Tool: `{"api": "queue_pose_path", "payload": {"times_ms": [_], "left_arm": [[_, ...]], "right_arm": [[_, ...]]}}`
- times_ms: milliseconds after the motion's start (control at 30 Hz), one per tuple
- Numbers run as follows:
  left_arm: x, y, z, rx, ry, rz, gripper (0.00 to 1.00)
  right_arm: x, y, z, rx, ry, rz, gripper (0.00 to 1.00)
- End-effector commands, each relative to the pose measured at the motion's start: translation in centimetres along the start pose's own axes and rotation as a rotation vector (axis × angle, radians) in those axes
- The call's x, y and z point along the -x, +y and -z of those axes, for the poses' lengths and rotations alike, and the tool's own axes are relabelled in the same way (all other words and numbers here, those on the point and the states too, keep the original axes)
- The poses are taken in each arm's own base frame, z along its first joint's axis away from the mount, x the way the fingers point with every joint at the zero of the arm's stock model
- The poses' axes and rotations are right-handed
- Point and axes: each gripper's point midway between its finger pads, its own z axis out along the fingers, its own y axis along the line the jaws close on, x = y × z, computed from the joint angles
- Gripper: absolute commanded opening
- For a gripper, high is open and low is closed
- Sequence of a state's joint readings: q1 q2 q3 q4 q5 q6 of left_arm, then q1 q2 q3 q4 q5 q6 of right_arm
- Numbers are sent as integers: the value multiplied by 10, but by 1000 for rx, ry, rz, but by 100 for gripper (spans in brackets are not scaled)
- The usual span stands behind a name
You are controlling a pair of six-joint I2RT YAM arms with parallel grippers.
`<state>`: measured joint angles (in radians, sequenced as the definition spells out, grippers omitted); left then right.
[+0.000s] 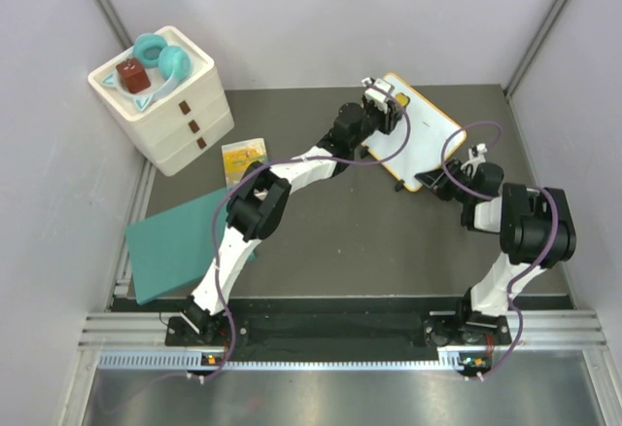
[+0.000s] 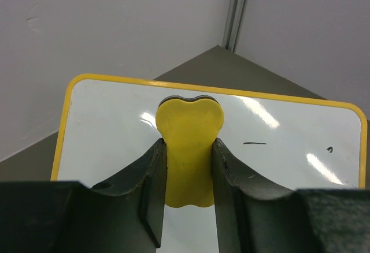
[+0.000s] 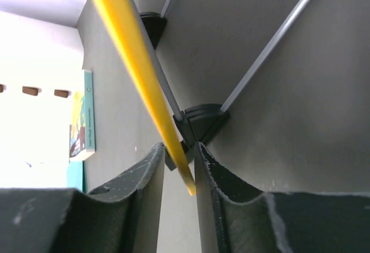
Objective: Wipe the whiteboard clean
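Your left pincer [image 2: 189,144] is clamped on the yellow eraser [image 2: 191,120] over the whiteboard [image 1: 432,134], upper right of the top view, its long axis diagonal. The black dash [image 2: 254,144] lies right of the eraser. Your right pincer [image 3: 180,149] narrowly straddles the whiteboard's rim; whether it grips, I cannot tell

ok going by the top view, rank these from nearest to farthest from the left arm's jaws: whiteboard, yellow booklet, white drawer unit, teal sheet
1. white rectangular whiteboard with a yellow frame: directly beneath them, back right.
2. small yellow booklet: to their left, mid-table.
3. white three-drawer unit: back left corner.
4. flat teal rectangular sheet: front left.
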<state>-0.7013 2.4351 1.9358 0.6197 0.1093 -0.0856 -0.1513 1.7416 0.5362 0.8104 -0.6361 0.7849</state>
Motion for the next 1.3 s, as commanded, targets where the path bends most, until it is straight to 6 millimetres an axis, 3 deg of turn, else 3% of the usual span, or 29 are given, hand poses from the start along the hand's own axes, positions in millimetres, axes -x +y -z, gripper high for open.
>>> {"api": "queue_pose_path", "payload": {"times_ms": [0,167,267,600,700,733,800,833,967,1267], "left_arm": [[23,-4,-8,-16,-64,14,0],[17,-11,-12,-35,-47,23,0],[14,-14,-14,-41,-43,40,0],[7,-29,-25,-65,-39,51,0],[1,-29,-29,-66,-17,51,0],[-10,-32,-30,-74,5,44,0],[-4,-38,-34,-100,3,22,0],[-19,-41,-34,-111,46,-14,0],[-15,-56,-38,-142,-4,-104,0],[-7,-91,-41,-257,-124,30,0]], "right_arm": [[3,10,-11,48,39,43,26],[1,11,-15,47,65,52,11],[-4,11,-15,36,92,63,7],[-18,3,-12,-11,155,62,6],[-19,4,-11,-13,162,65,6],[-20,2,-10,-17,163,64,5],[-21,2,-11,-17,170,63,5],[-21,2,-10,-14,174,63,5],[-22,4,-11,-7,177,68,4],[-22,4,-11,-3,183,72,2]]}}
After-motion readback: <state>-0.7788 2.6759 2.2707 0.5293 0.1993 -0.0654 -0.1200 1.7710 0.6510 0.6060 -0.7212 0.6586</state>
